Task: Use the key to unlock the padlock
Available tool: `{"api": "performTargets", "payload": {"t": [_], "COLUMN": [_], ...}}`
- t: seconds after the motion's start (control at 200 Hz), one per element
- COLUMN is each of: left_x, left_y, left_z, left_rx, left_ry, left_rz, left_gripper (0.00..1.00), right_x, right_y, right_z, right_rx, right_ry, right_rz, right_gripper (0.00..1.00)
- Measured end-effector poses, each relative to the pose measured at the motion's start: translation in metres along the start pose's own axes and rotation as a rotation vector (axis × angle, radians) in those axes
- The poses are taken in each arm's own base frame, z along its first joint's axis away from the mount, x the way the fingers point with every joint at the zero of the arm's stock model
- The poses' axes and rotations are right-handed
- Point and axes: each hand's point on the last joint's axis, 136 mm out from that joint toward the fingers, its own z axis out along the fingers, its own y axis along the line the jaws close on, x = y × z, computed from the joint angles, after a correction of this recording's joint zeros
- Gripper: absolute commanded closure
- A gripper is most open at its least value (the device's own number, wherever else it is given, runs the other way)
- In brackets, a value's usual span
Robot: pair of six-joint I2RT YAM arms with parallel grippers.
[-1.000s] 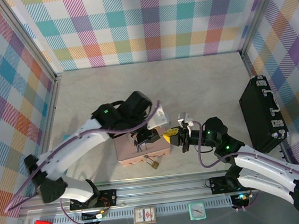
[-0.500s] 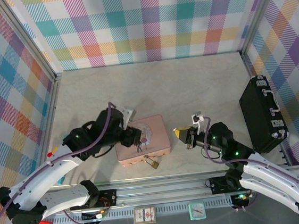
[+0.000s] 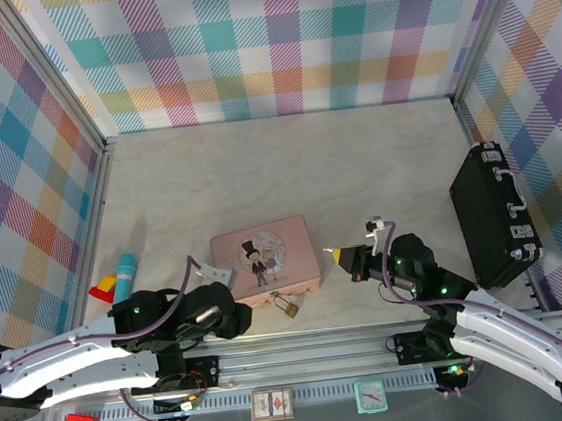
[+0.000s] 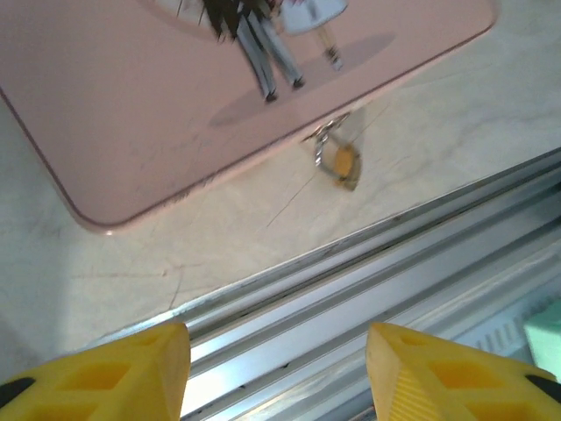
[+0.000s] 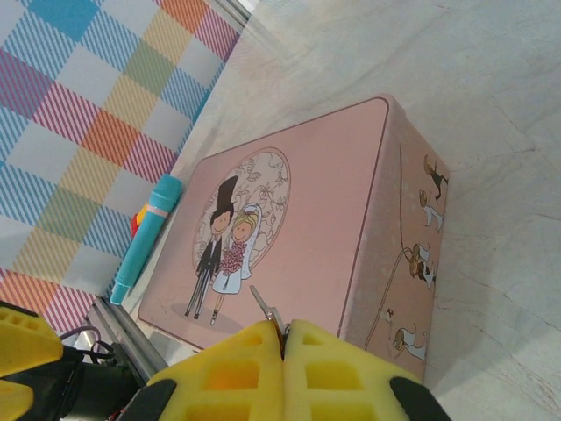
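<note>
Two grippers hover by the pink tin point(image 3: 264, 257). At its front-left corner, the left gripper point(image 4: 276, 368) is spread wide with nothing between its fingers. The padlock point(image 3: 289, 306) lies on the table point(image 3: 356, 162), touching the tin's near edge. Right of the tin, the right gripper point(image 5: 282, 338) pinches the key point(image 5: 264, 306), its blade poking out.

The tin point(image 3: 264, 260) sits just left of my right pincer point(image 3: 344, 257), and the key point(image 5: 263, 303) sticks out from between its tips toward the tin. The padlock point(image 3: 289, 307) hangs on the tin's near side, ahead and right of my left pincer point(image 4: 278, 360), which is over the rail point(image 4: 368, 281). The case point(image 3: 493, 213) lies right of my right pincer; the tube point(image 3: 126, 271) lies left of my left one.
</note>
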Motion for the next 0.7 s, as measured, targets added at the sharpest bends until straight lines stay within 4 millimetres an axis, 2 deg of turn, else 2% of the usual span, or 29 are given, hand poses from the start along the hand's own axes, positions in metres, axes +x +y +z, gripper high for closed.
{"api": "performTargets", "payload": {"t": [0.135, 0.365, 0.565, 0.7], "left_x": [0.012, 0.02, 0.013, -0.003], "left_y": [0.002, -0.003, -0.012, -0.014], "left_z": [0.025, 0.075, 0.109, 0.133], "left_rx": [-0.06, -0.137, -0.176, -0.184], "left_ry": [0.03, 0.047, 0.032, 0.01], "left_rz": [-0.011, -0.006, -0.004, -0.02], "left_gripper": [0.42, 0.35, 0.34, 0.33], "right_x": [0.001, 0.001, 0.0, 0.0], "right_y": [-0.003, -0.003, -0.003, -0.005], "right_z": [0.002, 0.002, 0.002, 0.003], "right_rx": [0.011, 0.013, 0.018, 0.025], "right_ry": [0.006, 0.002, -0.003, -0.005], "right_rz": [0.005, 0.005, 0.004, 0.008], "right_gripper": [1.0, 1.0, 1.0, 1.0]}}
